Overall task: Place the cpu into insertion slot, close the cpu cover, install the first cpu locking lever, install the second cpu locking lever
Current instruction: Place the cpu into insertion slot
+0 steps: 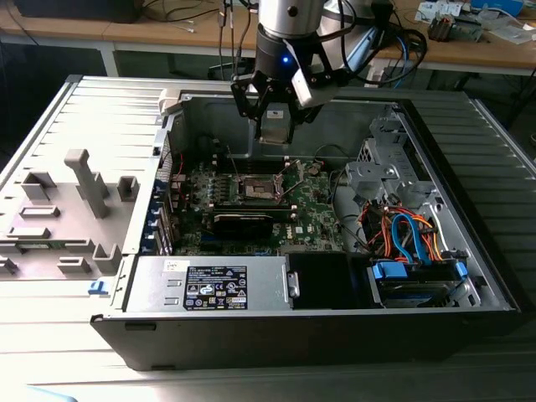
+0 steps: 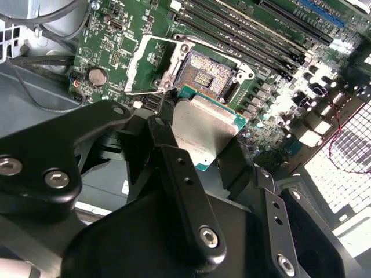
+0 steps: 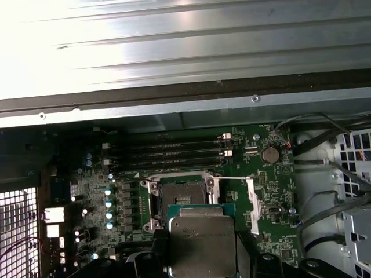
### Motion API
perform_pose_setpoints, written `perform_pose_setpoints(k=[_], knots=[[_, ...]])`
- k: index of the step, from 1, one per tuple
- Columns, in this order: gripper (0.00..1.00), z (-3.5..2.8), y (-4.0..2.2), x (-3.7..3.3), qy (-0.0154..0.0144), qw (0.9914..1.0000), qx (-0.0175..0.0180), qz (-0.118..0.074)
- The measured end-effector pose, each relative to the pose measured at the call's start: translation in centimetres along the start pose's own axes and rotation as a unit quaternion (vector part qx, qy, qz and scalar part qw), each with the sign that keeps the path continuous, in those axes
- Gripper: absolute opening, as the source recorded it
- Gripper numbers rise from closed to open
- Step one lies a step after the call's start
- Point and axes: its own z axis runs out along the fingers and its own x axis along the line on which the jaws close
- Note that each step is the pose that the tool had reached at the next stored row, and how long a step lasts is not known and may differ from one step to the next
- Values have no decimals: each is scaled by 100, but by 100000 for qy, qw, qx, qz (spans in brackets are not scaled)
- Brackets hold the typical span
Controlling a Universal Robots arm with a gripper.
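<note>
The black two-fingered gripper (image 1: 275, 126) hung over the open dark metal computer case (image 1: 469, 159), its fingers (image 2: 168, 152) clamped narrowly on opposite edges of the small, flat square cpu with a silver-grey top (image 2: 203, 128). The chip was held in the air, tilted, clear of the green circuit board (image 1: 314, 213). In the exterior view the square dark insertion slot with a silver rim (image 1: 258, 186) lay at 6 o'clock from the gripper, uncovered and unfilled. The thin silver cpu cover frame (image 2: 133, 63) stood swung open just beside the slot. A long black rectangular block (image 1: 243, 223) sat at 6 o'clock from the slot, and orange and blue cables (image 1: 402, 234) lay at 3 o'clock.
</note>
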Motion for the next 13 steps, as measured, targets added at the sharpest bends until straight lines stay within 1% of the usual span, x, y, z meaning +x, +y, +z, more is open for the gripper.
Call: perform_pose_setpoints(k=[3,8,13], knots=[[55,3,0,0,-56,99993,3,1202],[55,8,0,0,-116,99972,-19,2380],[55,11,-1,0,-145,99954,-30,3034]])
